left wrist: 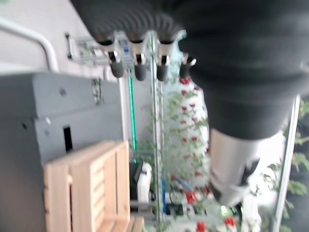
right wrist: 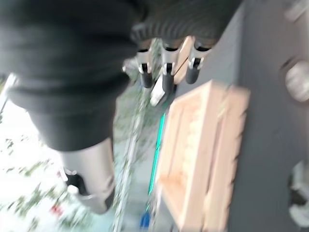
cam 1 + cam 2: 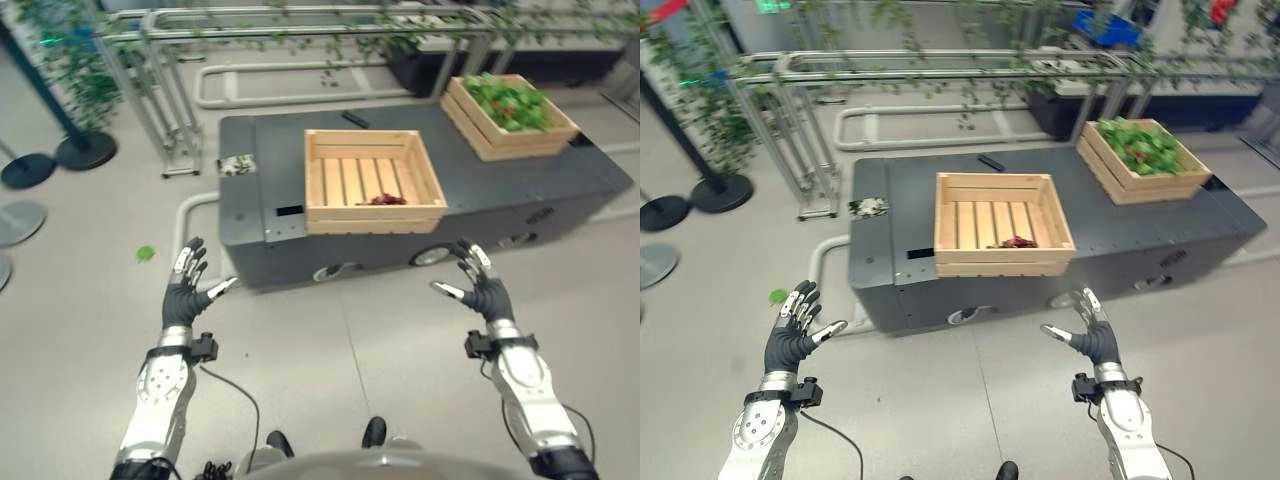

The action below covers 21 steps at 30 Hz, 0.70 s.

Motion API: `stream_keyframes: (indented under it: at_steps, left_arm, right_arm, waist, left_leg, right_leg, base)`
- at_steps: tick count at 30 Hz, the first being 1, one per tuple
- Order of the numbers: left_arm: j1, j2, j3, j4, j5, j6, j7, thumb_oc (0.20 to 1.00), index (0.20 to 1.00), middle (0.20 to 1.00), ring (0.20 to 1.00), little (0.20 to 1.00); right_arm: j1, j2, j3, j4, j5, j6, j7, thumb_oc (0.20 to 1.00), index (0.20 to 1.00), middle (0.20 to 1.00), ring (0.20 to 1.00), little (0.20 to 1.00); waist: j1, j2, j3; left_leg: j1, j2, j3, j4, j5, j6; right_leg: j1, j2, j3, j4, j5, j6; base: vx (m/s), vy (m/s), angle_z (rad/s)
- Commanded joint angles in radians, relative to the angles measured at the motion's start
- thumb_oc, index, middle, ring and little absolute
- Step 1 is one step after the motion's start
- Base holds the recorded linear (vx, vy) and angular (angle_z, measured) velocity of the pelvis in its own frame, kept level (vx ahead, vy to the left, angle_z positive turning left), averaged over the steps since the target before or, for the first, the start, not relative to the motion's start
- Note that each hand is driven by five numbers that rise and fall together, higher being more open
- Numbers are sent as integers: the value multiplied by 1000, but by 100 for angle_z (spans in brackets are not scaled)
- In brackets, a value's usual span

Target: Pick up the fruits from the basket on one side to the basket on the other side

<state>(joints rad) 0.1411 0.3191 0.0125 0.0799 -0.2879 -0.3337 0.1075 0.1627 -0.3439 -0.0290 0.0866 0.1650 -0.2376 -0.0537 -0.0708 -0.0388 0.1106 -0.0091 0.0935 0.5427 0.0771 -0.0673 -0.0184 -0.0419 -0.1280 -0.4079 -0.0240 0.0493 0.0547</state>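
While both arms hang short of the counter's [image 3: 260,190] near edge, the left robot hand [image 3: 183,291] and the right robot hand [image 3: 483,287] are spread wide and hold nothing, both well apart from the fruit. From this far back, a reach risks knocking a wrist against the near wall of the closer crate [image 3: 372,182], which sits by the near edge with only a small dark red fruit [image 3: 385,199] against that wall. At the far right corner, the second crate [image 3: 508,114] is heaped with greenery that hides its fruit, so fingers may close on leaves instead.
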Motion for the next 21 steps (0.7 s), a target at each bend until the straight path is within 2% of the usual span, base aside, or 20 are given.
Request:
stream_keyframes:
  at_steps: [1,3,6,8,10,11,12,14,15,16,17,19,21]
  left_arm:
    - [-37,15,4,-33,39,-44,-3,1000,1000,1000,1000,1000]
    - [-47,14,-2,-22,37,-42,0,1000,1000,1000,1000,1000]
    - [-58,18,-8,-9,38,-44,5,1000,1000,1000,1000,1000]
    - [-54,15,-10,-7,34,-45,4,1000,1000,1000,1000,1000]
    - [-51,19,-11,-6,35,-45,7,1000,1000,1000,1000,1000]
    - [-51,21,-15,-6,33,-46,10,1000,1000,1000,1000,1000]
    - [-54,22,-17,-4,34,-47,18,1000,1000,1000,1000,1000]
    - [-53,18,-24,-5,41,-43,30,1000,1000,1000,1000,1000]
    - [-51,17,-24,0,45,-43,39,1000,1000,1000,1000,1000]
    - [-50,17,-24,0,45,-43,39,1000,1000,1000,1000,1000]
    - [-49,19,-25,1,49,-44,42,1000,1000,1000,1000,1000]
    - [-56,28,-28,6,62,-44,53,1000,1000,1000,1000,1000]
    - [-58,36,-29,9,67,-47,65,1000,1000,1000,1000,1000]
  right_arm:
    - [-53,-21,-43,-41,10,-55,-7,1000,1000,1000,1000,1000]
    - [-51,-27,-49,-43,17,-58,-12,1000,1000,1000,1000,1000]
    - [-51,-40,-46,-49,27,-68,-17,1000,1000,1000,1000,1000]
    - [-46,-47,-42,-50,40,-66,-13,1000,1000,1000,1000,1000]
    - [-41,-51,-42,-59,58,-70,-4,1000,1000,1000,1000,1000]
    - [-39,-53,-38,-63,62,-70,-3,1000,1000,1000,1000,1000]
    - [-42,-58,-32,-60,65,-68,-5,1000,1000,1000,1000,1000]
    - [-47,-60,-19,-42,61,-63,-12,1000,1000,1000,1000,1000]
    - [-44,-56,-17,-32,66,-68,-18,1000,1000,1000,1000,1000]
    - [-44,-56,-17,-32,66,-69,-18,1000,1000,1000,1000,1000]
    - [-40,-58,-19,-29,67,-73,-18,1000,1000,1000,1000,1000]
    - [-46,-63,-16,-27,60,-83,-28,1000,1000,1000,1000,1000]
    - [-67,-75,3,-11,47,-85,-41,1000,1000,1000,1000,1000]
  waist:
    - [-8,7,-5]
    - [-22,9,0]
    - [-34,6,20]
    - [-29,5,35]
    - [-15,5,56]
    - [-7,4,66]
    - [-1,-6,75]
    - [19,-5,76]
    - [27,3,69]
    - [26,1,69]
    - [29,5,68]
    - [40,24,66]
    - [70,26,81]
  left_leg:
    - [43,32,-4,7,-36,-29]
    - [35,61,0,55,-33,-50]
    - [13,125,1,187,-31,-86]
    - [-14,175,-21,315,11,-123]
    - [-44,215,-92,431,74,-157]
    - [-64,211,-147,472,93,-162]
    - [-98,176,-202,506,100,-137]
    - [-143,91,-307,471,47,-100]
    - [-177,61,-359,324,14,-71]
    - [-174,56,-359,317,17,-70]
    - [-173,64,-374,255,24,-68]
    - [-189,82,-414,57,135,-92]
    - [-218,69,-504,-47,171,-100]
  right_leg:
    - [25,-23,38,-4,-76,98]
    - [39,-5,49,-11,-91,88]
    - [65,18,58,-10,-119,55]
    - [101,45,71,-16,-145,30]
    - [131,73,90,-17,-168,-1]
    - [141,82,103,-18,-172,-15]
    - [135,79,107,-20,-159,-31]
    - [145,83,131,-23,-168,-29]
    - [155,85,127,-23,-175,-14]
    - [156,82,125,-23,-176,-13]
    - [153,86,121,-16,-177,-7]
    - [149,97,112,-10,-188,3]
    - [167,107,128,-15,-202,7]
  base:
    - [56,-227,-33]
    - [64,-265,-10]
    - [67,-269,-1]
    - [95,-276,-13]
    - [84,-263,-28]
    - [-18,-199,-40]
    - [-29,-134,-45]
    - [36,-67,-29]
    - [89,-8,-21]
    - [103,20,-16]
    - [71,44,-10]
    - [127,63,-4]
    - [162,41,4]
